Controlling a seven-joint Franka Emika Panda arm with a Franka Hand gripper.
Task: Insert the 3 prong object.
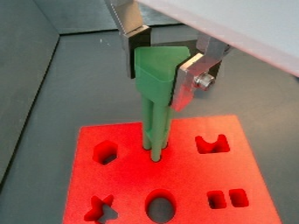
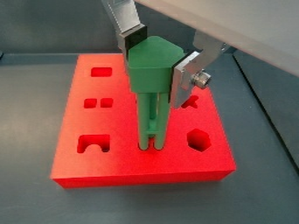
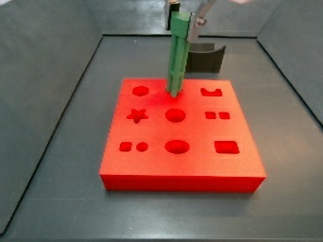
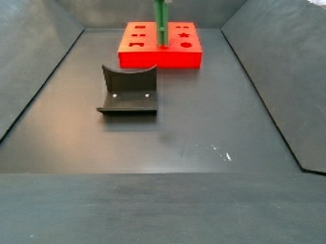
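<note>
While gripper (image 2: 159, 63) clamps 3 prong object (image 2: 149, 105), prong tips hidden in red board (image 2: 117, 166).

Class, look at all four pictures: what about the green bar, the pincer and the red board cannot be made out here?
- Green bar: how deep its prongs sit; the red board hides their tips in both wrist views.
- Pincer: cut off by the picture's edge in a side view.
- Board holes: too small in the far side view.
</note>
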